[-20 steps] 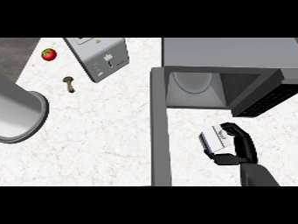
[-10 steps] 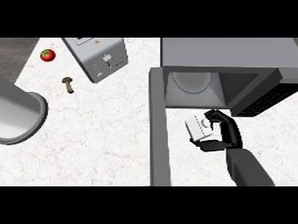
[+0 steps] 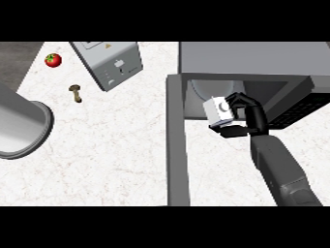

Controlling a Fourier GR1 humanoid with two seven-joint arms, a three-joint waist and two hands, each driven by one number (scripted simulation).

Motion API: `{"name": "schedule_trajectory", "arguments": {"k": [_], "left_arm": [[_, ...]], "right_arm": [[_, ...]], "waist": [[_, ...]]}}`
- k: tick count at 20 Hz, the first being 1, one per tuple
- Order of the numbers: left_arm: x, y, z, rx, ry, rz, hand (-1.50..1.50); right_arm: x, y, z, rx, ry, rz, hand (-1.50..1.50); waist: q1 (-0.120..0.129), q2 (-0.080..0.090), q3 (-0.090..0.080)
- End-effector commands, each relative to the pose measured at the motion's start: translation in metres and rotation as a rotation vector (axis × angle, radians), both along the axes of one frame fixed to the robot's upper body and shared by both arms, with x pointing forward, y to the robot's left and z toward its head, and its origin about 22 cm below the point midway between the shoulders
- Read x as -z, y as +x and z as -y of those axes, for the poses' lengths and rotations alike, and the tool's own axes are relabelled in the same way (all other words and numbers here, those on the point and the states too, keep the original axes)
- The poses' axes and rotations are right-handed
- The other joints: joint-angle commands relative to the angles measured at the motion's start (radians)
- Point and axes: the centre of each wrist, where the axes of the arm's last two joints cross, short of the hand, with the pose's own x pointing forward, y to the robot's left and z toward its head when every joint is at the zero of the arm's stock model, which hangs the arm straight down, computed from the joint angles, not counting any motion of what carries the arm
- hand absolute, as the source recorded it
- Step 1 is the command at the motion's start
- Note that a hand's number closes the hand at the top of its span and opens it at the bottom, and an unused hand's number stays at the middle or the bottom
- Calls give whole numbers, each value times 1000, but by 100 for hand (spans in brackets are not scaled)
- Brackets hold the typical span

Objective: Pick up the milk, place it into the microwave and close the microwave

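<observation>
Now right hand (image 3: pixel 245 116) grips unlabelled milk (image 3: pixel 220 111) at microwave (image 3: pixel 257 63).

Right hand (image 3: pixel 245 116) curled in a grasp, forearm reaching up the view.

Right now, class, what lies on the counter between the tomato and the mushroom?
Nothing: in the head view, the stretch between the tomato and the mushroom is bare white counter.

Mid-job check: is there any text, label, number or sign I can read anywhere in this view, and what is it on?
No text is readable.
Milk carton, held in the right hand at the microwave opening: a dark round mark, no legible words.
Grey panel near the tomato: a yellow triangular sign and small dark marks, too small to read.
</observation>
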Motion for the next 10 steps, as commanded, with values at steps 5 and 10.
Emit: {"name": "schedule_trajectory", "arguments": {"k": [5,10], "left_arm": [[-10,9,0,30,30,-1,-150],[-6,21,1,49,16,26,-150]], "right_arm": [[-46,38,15,54,-76,-22,150],[-79,59,23,55,-100,-48,150]], "waist": [[25,12,2],[50,23,2]]}}
